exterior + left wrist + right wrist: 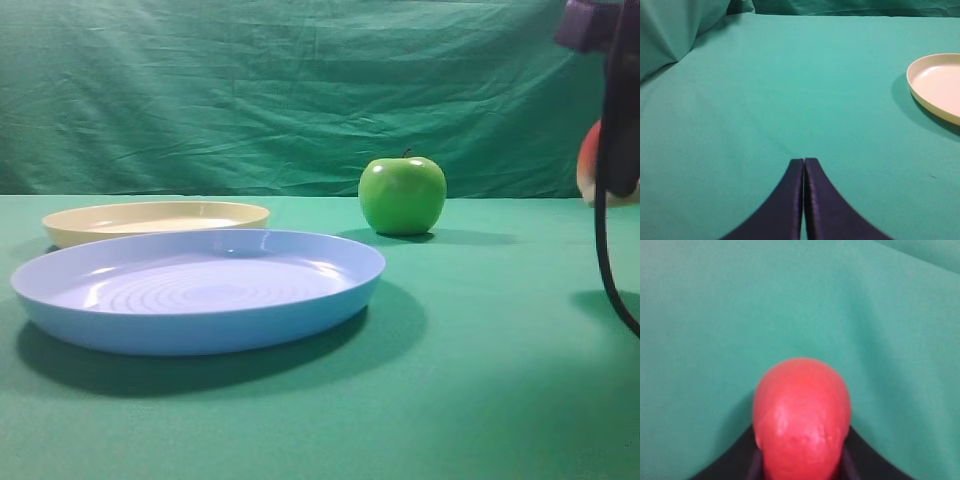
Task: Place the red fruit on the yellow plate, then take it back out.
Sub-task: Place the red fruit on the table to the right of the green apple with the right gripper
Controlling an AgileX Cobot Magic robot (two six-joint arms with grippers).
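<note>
1. Nearest in the exterior high view: a large light-blue plate (pixel 200 290) on the green cloth surface (pixel 480 380), front left.
2. Behind it, just beside its far rim: the yellow plate (pixel 155 220), with nothing on it.
3. Further back, centre: a green apple (pixel 402 195), well apart from both plates.
4. Right edge, lifted off the surface: the right gripper (pixel 802 467) holds the red fruit (pixel 801 415) between its jaws; the fruit sits seated deep, as the right wrist view shows.
5. Left gripper (pixel 804 165): jaws pressed together, holding nothing, off to the yellow plate's left.
6. Judgement: carry step. Keep the fruit high, pass in front of or above the apple, clear the blue rim, and lower at the yellow plate's centre.
7. Open room: wide bare cloth right of the blue plate.
</note>
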